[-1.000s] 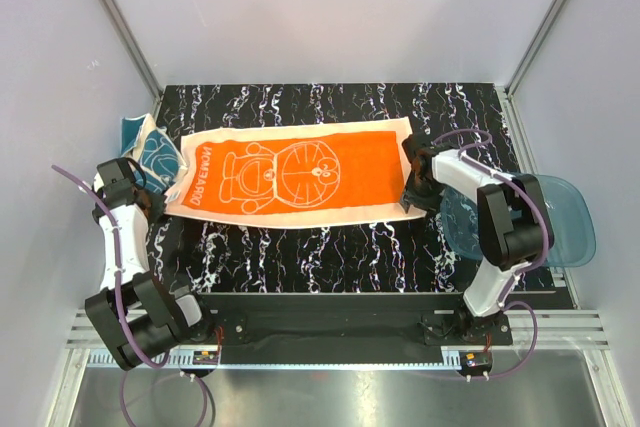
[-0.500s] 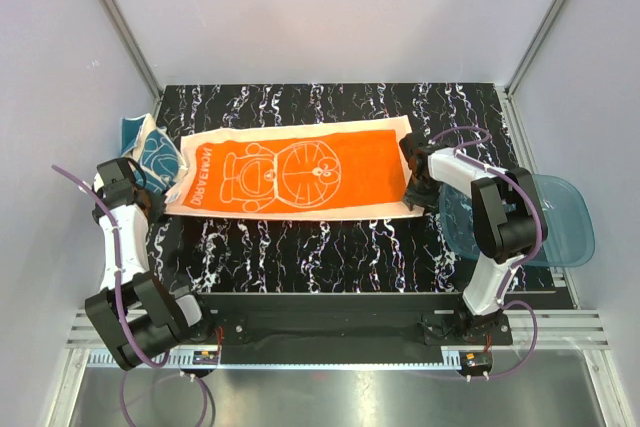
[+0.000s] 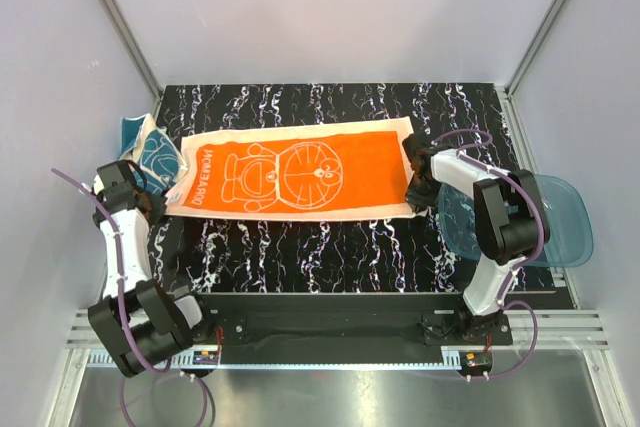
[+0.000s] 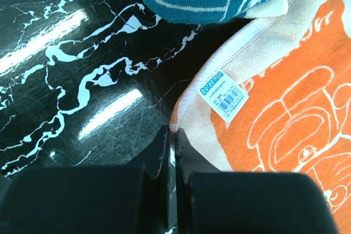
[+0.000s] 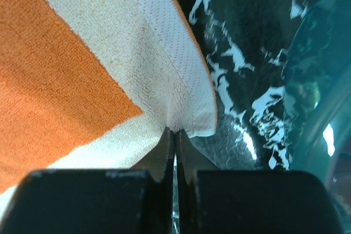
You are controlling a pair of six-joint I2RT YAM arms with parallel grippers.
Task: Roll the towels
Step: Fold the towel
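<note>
Our left gripper (image 4: 170,138) pinches the near-left edge of the orange towel (image 3: 300,175), with the teal towel (image 3: 152,154) bunched just beyond. The orange towel lies flat across the desk (image 3: 330,247). Our right gripper (image 5: 175,138) is clamped on its near-right corner.

spread towel (image 3: 300,175) central on table (image 3: 330,247), bunched towel (image 3: 155,154) left, tray (image 3: 560,222) right

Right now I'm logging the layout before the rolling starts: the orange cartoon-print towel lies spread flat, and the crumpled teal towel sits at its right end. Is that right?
Not quite. The orange cartoon-print towel does lie spread flat, but the crumpled teal towel sits at its left end, not its right, as the top external view shows.
</note>
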